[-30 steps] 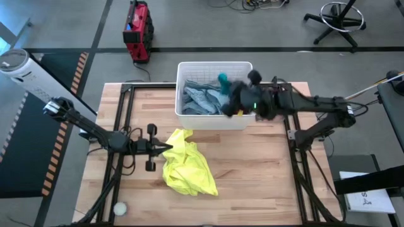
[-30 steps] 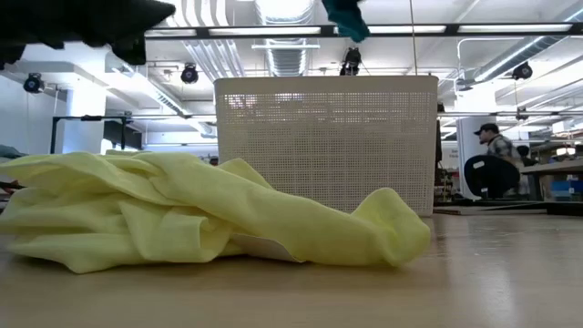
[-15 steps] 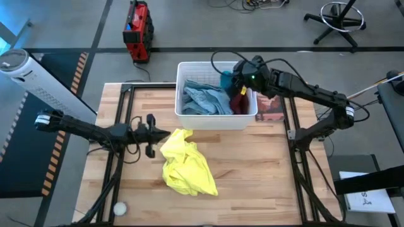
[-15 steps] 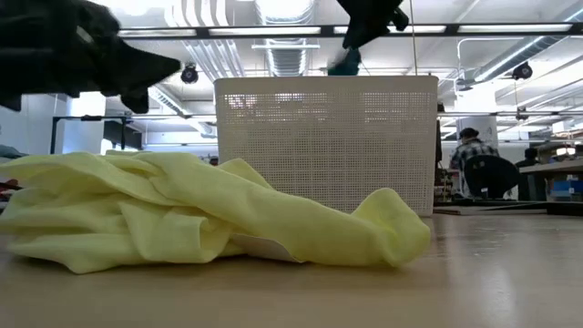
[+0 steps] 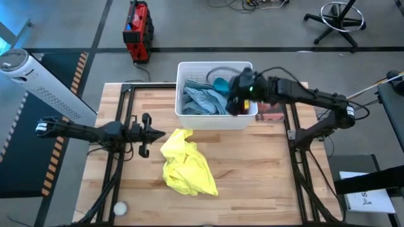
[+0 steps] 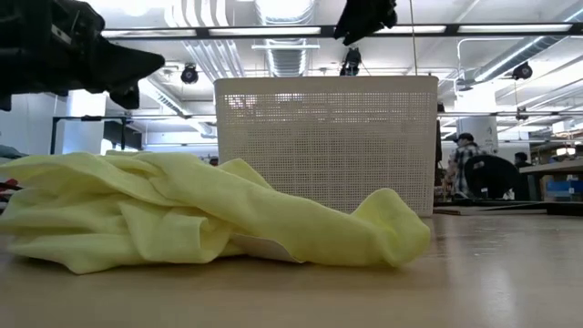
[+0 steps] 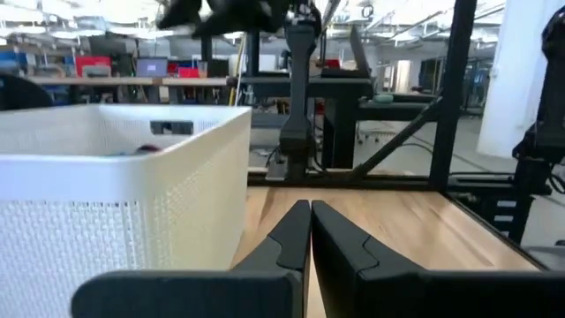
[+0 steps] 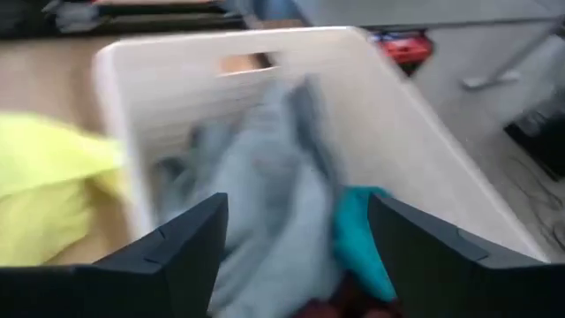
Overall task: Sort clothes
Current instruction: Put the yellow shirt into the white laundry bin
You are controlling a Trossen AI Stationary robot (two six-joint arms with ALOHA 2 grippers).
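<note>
A white perforated basket [image 5: 214, 64] stands at the table's far middle. In it lie light blue-grey denim clothes [image 5: 202, 99] and a teal garment [image 5: 221, 82]. My right gripper [image 8: 296, 238] hovers open above the basket's right part, with nothing between its fingers. The denim [image 8: 265, 177], the teal garment [image 8: 357, 238] and a bit of maroon cloth [image 8: 340, 307] lie below it. A neon yellow garment [image 5: 186, 161] lies crumpled on the table in front of the basket. My left gripper [image 5: 163, 133] is shut at the garment's left far edge, above the table.
A pink-brown patterned piece [image 5: 271, 115] lies right of the basket. A small white round thing [image 5: 118, 207] sits at the table's near left corner. Bare wood lies right of the yellow garment. A red machine [image 5: 137, 31] stands on the floor beyond the table, and a person [image 6: 474, 164] is in the room behind.
My right gripper has let go of the teal garment above the basket. The garment has dropped into the basket beside the denim. My left gripper has drawn back a little toward the table's left and far edges, staying shut.
</note>
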